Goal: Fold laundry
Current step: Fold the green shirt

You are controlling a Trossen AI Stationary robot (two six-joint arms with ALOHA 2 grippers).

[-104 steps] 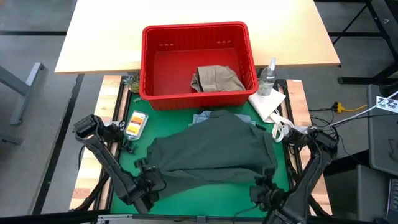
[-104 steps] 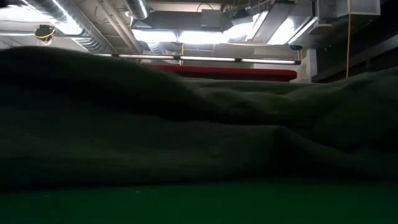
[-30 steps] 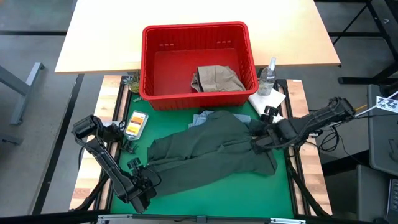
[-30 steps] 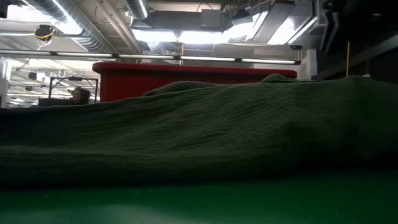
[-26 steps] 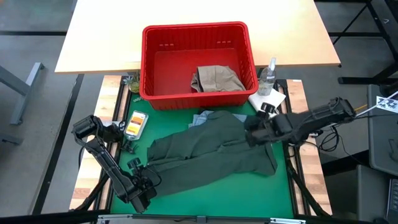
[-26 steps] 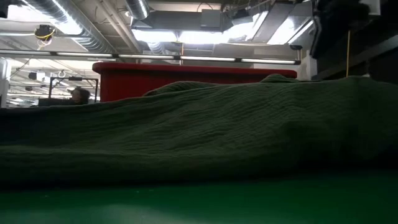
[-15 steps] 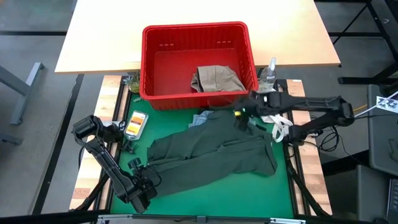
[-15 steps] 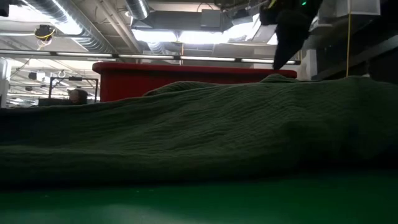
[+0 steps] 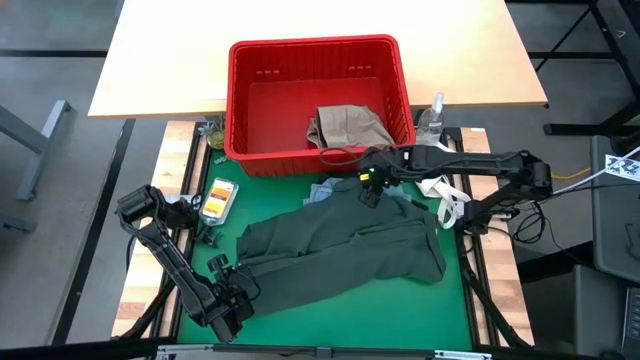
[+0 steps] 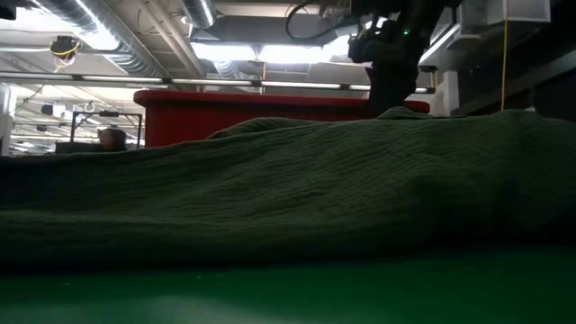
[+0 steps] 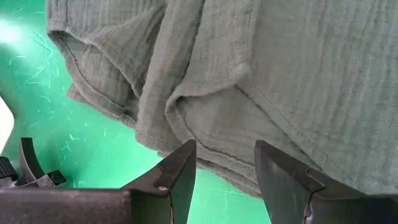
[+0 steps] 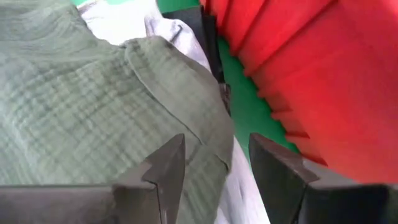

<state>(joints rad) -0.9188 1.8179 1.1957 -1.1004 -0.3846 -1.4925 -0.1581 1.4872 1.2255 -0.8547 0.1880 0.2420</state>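
A dark olive green garment (image 9: 345,245) lies spread and rumpled on the green mat (image 9: 330,315). Light blue denim (image 9: 325,188) peeks out from under its far edge. A beige piece (image 9: 348,127) lies in the red basket (image 9: 250,100). My right gripper (image 9: 368,182) stands open over the garment's far edge (image 12: 186,106), close to the basket wall (image 12: 311,81). My left gripper (image 9: 225,297) waits open at the mat's near left, just off the garment's hemmed corner (image 11: 186,118). In the low view, the garment (image 10: 288,189) fills the foreground and my right arm (image 10: 393,54) shows above it.
A small orange and white object (image 9: 218,198) lies at the mat's left. A spray bottle (image 9: 432,120) and a white cloth (image 9: 432,165) sit at the far right, beside the basket. A pale wooden table (image 9: 160,60) stretches beyond.
My right gripper has swung from the garment's right side toward the far edge and to the left, ending over the garment's far edge next to the basket. The garment has settled flatter.
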